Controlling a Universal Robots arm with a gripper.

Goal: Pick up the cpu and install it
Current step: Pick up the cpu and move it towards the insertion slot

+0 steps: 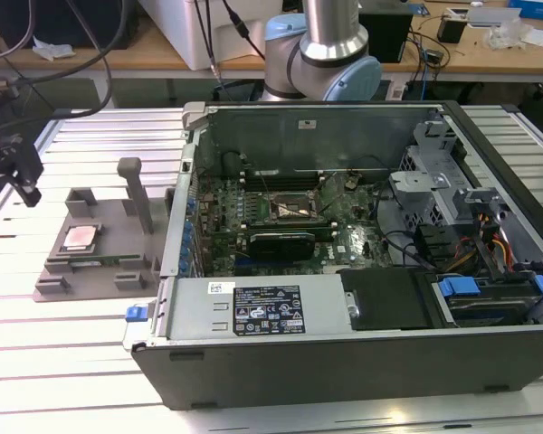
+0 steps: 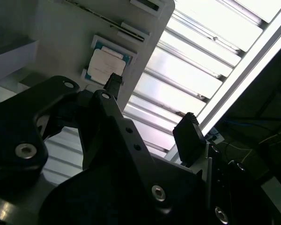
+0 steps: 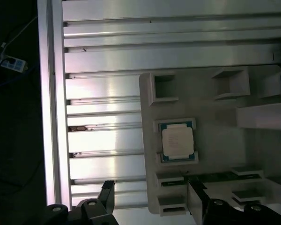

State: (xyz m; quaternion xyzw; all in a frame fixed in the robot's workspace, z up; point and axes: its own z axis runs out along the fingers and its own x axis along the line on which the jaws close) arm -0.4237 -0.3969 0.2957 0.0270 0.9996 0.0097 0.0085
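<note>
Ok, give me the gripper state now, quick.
Gripper: open, holding nothing. The cpu lies in the grey tray, untouched.

The cpu (image 1: pixel 79 238) lay in a recess of the tray (image 1: pixel 109 212). The tray sat on the tabletop (image 1: pixel 63 362), just beside the open computer case (image 1: pixel 344 362), on the exterior view's left of it. Inside the case, the socket (image 1: pixel 292 210) sat on the motherboard (image 1: pixel 222 226). The end effector (image 1: pixel 20 176) hung further toward the exterior view's left, apart from the cpu.
</note>
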